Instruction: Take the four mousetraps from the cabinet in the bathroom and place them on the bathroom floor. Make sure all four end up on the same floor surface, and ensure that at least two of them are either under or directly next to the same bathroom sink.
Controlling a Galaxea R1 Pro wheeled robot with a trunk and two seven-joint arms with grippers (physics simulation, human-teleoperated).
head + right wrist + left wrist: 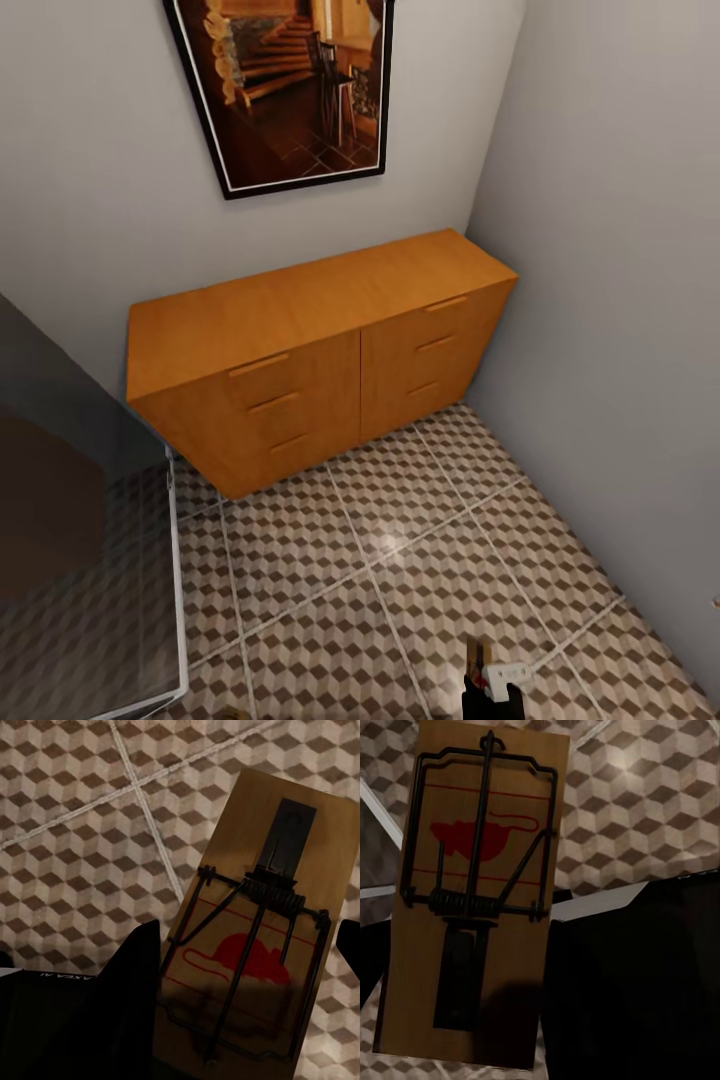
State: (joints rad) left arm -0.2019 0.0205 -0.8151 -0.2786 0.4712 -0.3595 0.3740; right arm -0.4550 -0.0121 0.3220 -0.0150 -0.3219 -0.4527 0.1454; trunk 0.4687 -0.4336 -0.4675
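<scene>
Two mousetraps fill both wrist views; each hand's grip is unclear.

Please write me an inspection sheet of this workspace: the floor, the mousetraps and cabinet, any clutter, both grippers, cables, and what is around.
Surface: bathroom floor, cube-pattern tiles with pale grout lines.
Job's things: cabinet against the wall, all six drawers shut, top bare. One mousetrap close in the left wrist view, another mousetrap close in the right wrist view; each is a wooden plate with a wire spring and a red mouse print, seen above the tiles.
Clutter: nothing seen.
Grippers: a dark finger lies beside the right-view trap; whether either gripper is shut on its trap cannot be told.
Cables: nothing seen.
Surroundings: grey walls, framed picture above the cabinet, dark glass panel at the left.
</scene>
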